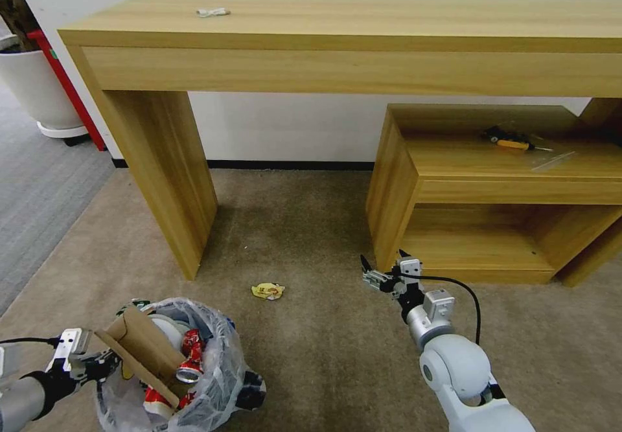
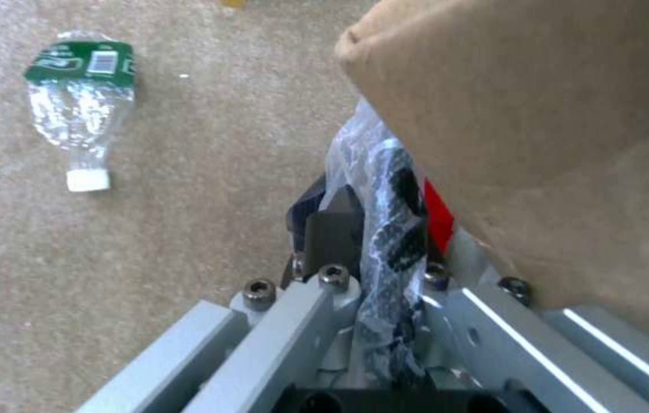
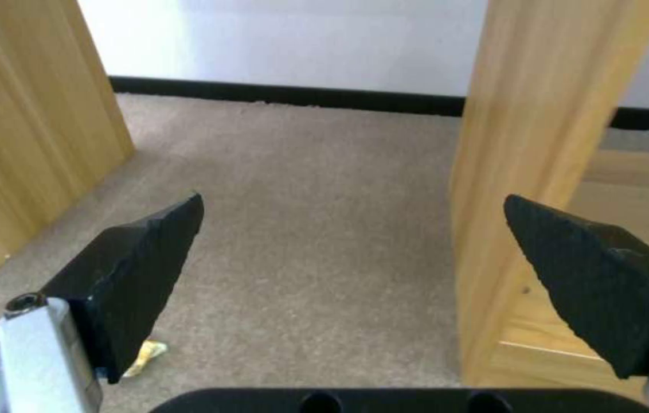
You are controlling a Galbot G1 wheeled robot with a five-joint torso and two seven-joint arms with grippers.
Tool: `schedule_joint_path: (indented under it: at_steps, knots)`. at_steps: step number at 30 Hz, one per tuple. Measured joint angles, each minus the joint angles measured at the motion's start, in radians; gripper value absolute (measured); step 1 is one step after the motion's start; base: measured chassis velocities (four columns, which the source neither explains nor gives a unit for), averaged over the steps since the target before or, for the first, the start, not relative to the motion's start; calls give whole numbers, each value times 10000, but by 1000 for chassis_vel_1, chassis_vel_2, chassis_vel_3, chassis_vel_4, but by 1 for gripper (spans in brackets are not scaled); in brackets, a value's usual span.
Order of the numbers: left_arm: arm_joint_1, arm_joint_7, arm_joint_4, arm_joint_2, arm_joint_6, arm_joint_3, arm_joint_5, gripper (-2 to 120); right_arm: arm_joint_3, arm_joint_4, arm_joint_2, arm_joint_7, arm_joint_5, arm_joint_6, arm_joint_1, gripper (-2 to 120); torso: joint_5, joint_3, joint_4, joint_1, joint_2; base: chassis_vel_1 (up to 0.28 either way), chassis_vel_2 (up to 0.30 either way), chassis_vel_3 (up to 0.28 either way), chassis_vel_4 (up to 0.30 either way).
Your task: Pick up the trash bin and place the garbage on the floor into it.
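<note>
**Bin held at its rim, one wrapper and a bottle on the carpet**

While the trash bin [image 1: 214, 380] sits low at the robot's left on the beige floor [image 1: 324, 354], its clear printed liner bulges with red cans, a white slipper and a brown cardboard strip [image 1: 146, 351] that juts out over the rim. The left end effector [image 1: 107, 362] is clamped on the bin's near rim; the left wrist view shows its fingers closed on the bunched liner and dark wall [image 2: 386, 229], with the cardboard looming just above. Beside the bin, that same view shows a crushed clear bottle [image 2: 80, 120] with a green label and white cap lying flat on the carpet. A small yellow wrapper [image 1: 267, 291] lies on the floor ahead of the bin, between the two arms. The right end effector [image 1: 383, 272] hovers above the carpet near the corner of the low wooden shelf [image 1: 395, 179], its black fingers [image 3: 141, 269] spread wide and empty. Behind stands the long wooden table [image 1: 350, 30].
</note>
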Motion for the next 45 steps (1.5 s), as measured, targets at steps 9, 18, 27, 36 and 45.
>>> schedule_joint_path:
  at_steps: [9,18,27,36,45]
  knots:
    - [-39,26,29,19,0,26,12,0,-78,-115,32,-1,7,-28,103,100,1,0,0,-1,0,128,142,-121,-142]
    - [-143,105,137,107,0,119,13,0,-172,-315,87,-16,41,-109,173,100,-3,0,-2,-1,1,120,162,-118,-167]
    - [-90,256,333,226,0,105,-18,0,-262,-810,103,-278,291,-372,441,100,0,0,2,0,0,108,156,-106,-156]
    - [102,393,388,-46,0,1,-70,0,-870,-2420,5,-995,1459,-1115,1724,100,1,0,1,0,1,24,33,-23,-37]
    - [271,461,380,-161,-1,-234,-71,0,-1317,-4869,-133,-2548,887,-2318,3080,100,1,1,1,0,0,0,0,0,0]
